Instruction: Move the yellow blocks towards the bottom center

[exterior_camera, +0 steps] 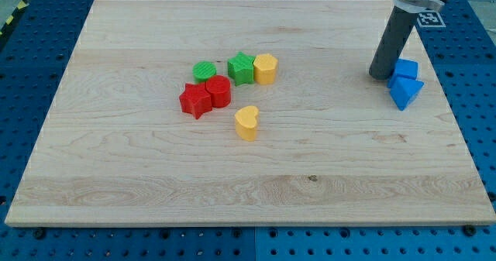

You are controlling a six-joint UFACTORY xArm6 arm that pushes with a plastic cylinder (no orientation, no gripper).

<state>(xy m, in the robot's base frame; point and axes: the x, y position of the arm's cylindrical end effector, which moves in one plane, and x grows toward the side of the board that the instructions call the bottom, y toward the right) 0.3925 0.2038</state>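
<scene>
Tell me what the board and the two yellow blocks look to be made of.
Board: light wood, likely maple or similar, matte; visible grain lines and a small knot. Yellow heart block and yellow block beside the green ones: probably plastic, uniform colour, faint sheen. My tip stands far off at the view's right, by the blue blocks.

You look down on a pale wooden board [256,176] with fine grain and a small dark knot near its near edge. It rests on a blue perforated bench top [480,83], whose rows of holes show along the left, right and near sides. At the far left corner you see a strip of yellow-and-black hazard tape [11,17]. The light is even and soft.
</scene>
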